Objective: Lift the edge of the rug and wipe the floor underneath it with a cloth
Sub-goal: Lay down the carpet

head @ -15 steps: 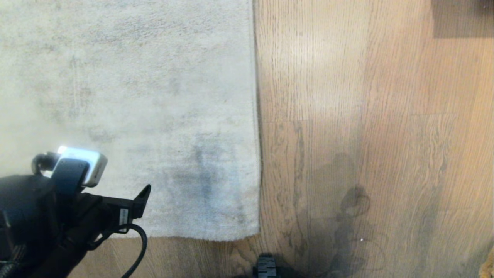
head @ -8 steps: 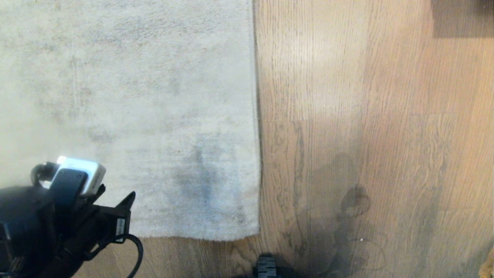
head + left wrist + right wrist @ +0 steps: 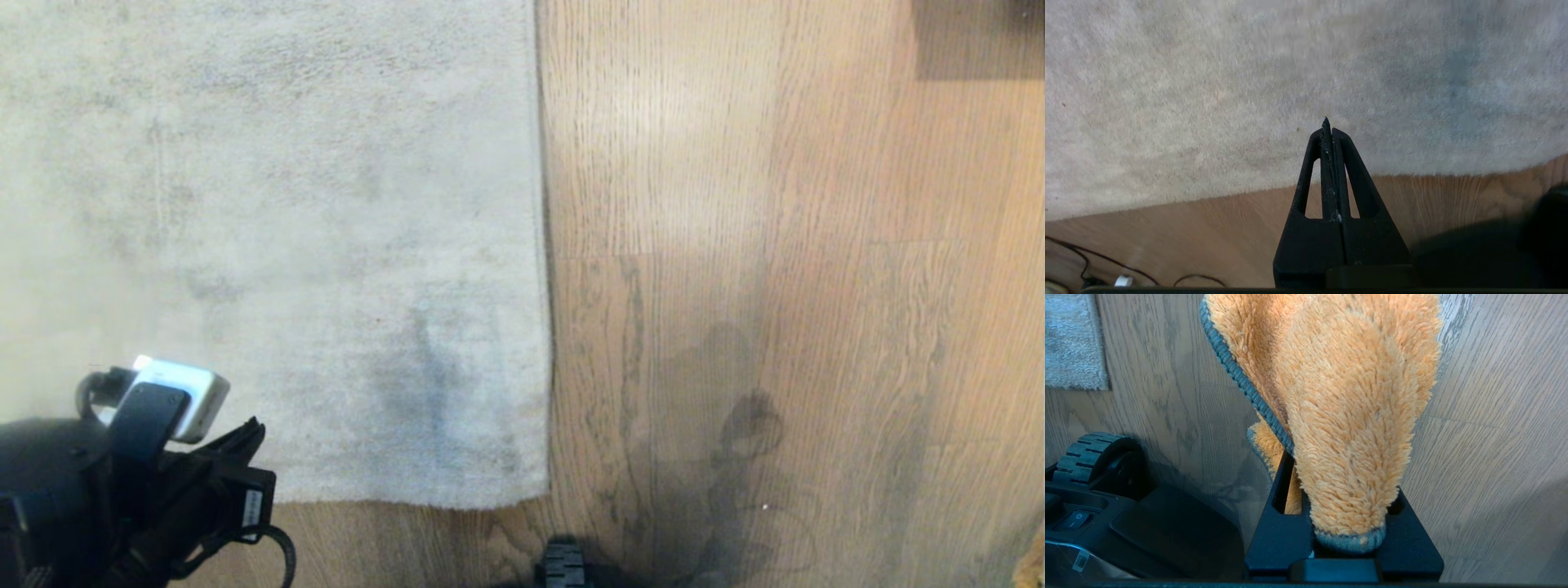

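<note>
The left tool (image 3: 1327, 122) has its two black fingers pressed flat together, tips meeting in a point, with nothing between them but a few stray fibres clinging to the inner faces. In the left wrist view that point sits over the pale grey pile just inside the rug edge (image 3: 1208, 198); whether it touches the pile cannot be told. In the head view the left tool (image 3: 249, 433) shows at the lower left, by the near border of the rug, its arm and a white-lit camera block (image 3: 181, 396) behind it.

The rug edge (image 3: 545, 327) lies flat: the near border runs across to a square corner, and from there the side border runs straight away from the robot. The floor (image 3: 775, 245) of brown wood-grain planks lies to the right of it and in a strip in front.

The right tool (image 3: 1345, 522) is closed on the cloth (image 3: 1347, 400), a fluffy orange rag with a grey-blue stitched hem, which bunches out past the fingers above the floor. Beside it are a ribbed black wheel (image 3: 1090, 451) and the robot's dark base (image 3: 1147, 535). A thin cable (image 3: 1106, 261) trails on the planks near the left arm.
</note>
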`<state>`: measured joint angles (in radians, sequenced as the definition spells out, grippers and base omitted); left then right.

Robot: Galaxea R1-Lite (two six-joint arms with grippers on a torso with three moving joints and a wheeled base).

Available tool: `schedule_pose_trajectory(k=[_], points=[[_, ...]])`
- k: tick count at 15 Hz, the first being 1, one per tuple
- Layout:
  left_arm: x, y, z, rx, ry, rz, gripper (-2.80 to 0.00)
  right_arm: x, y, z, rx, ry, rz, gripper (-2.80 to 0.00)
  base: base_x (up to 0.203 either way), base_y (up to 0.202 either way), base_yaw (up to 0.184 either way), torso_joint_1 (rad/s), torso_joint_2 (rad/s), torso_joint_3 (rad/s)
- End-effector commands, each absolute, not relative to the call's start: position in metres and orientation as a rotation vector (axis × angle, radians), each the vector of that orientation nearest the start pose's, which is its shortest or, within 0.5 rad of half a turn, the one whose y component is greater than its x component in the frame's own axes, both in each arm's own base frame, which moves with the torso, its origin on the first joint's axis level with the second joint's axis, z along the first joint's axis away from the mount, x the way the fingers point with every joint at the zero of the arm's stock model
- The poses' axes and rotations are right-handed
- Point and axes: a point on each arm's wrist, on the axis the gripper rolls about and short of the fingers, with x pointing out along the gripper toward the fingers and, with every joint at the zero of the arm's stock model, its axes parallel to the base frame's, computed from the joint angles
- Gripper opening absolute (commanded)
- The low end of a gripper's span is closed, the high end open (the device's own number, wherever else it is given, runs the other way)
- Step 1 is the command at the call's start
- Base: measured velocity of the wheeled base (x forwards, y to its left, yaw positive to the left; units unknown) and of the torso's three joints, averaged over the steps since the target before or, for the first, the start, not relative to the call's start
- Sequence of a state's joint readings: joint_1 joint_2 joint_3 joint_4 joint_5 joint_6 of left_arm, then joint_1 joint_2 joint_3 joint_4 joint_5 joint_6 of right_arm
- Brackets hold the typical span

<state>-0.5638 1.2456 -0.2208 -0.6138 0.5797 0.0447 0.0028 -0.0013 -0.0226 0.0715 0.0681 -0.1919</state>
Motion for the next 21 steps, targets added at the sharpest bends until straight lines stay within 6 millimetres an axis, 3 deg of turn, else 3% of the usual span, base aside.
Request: schedule_pose_trajectory(k=[1,9,16,21], points=[[0.130,-0.068,0.127,0.279,0.369,0.003,-2.80,-0.025,0.001,0.074,-0.191,0.043,0.077,-2.80,0.000,0.000,0.000,0.000,0.00,0.000],[0.119,-0.066,0.097,0.317,0.616,-0.214,-2.80,-0.025,0.001,0.074,-0.192,0.042,0.077,-2.80,0.000,0.000,0.000,0.000,0.00,0.000],[0.142,-0.083,0.063,0.396,0.842,-0.282,-2.80,-0.025,0.001,0.074,-0.192,0.042,0.077,-2.80,0.000,0.000,0.000,0.000,0.00,0.000],[0.174,-0.110,0.045,0.387,0.810,-0.327,-2.80,-0.025,0.001,0.074,-0.191,0.043,0.077,-2.80,0.000,0.000,0.000,0.000,0.00,0.000]])
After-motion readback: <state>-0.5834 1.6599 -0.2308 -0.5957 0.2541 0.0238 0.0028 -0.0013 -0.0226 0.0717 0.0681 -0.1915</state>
